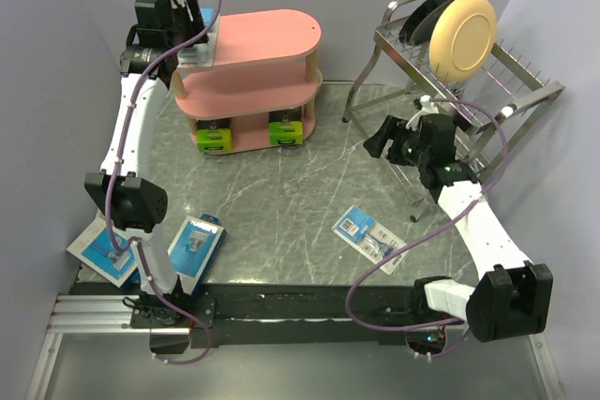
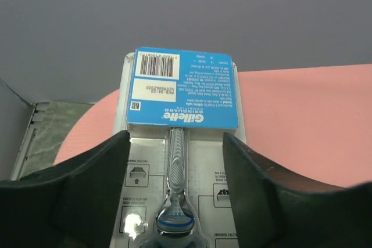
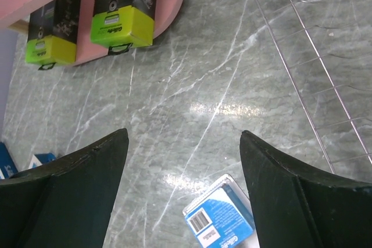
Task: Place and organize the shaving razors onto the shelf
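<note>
- At the table's (image 1: 281, 194) 11 o'clock corner, the left gripper (image 2: 175, 137) hangs over the top board of the shelf (image 1: 272, 35). Its jaws are spread, one finger on either side of a clear blister pack (image 2: 181, 94), and no pad visibly presses on it.
- That pack shows its printed card to the wrist camera, barcode end pointing away, at the board's left end. It looks set down there to start a blister-pack row. Whether it sits fully on the board or overhangs, cannot tell.
- On the bottom tier, the left black box (image 1: 214, 135) and right black box (image 1: 284, 128) stand side by side with lime ends facing 6 o'clock — like with like, faces outward.
- The middle tier is mostly hidden under the top board; its contents cannot be told.
- The right gripper (image 3: 183, 135) hovers at 3 o'clock over bare marble, jaws wide apart with nothing between them.
- The second blister pack (image 1: 368, 236) lies flat at 5 o'clock and shows at the bottom edge of the right wrist view. It is probably the next pick, which would explain the open, mostly sideways-pointing pose.
- The inner blue-carded pack (image 1: 195, 243) and outer blue-carded pack (image 1: 98, 250) lie at 7–8 o'clock by the left arm's base, the outer one partly under the arm. Both are on the left arm's side.
- Judgement: about half done — three packs at the shelf, three on the table.
- Risk: flat packs on slick stone may slide rather than lift.
- The wire dish rack (image 1: 506, 91) at 2 o'clock is not involved.
</note>
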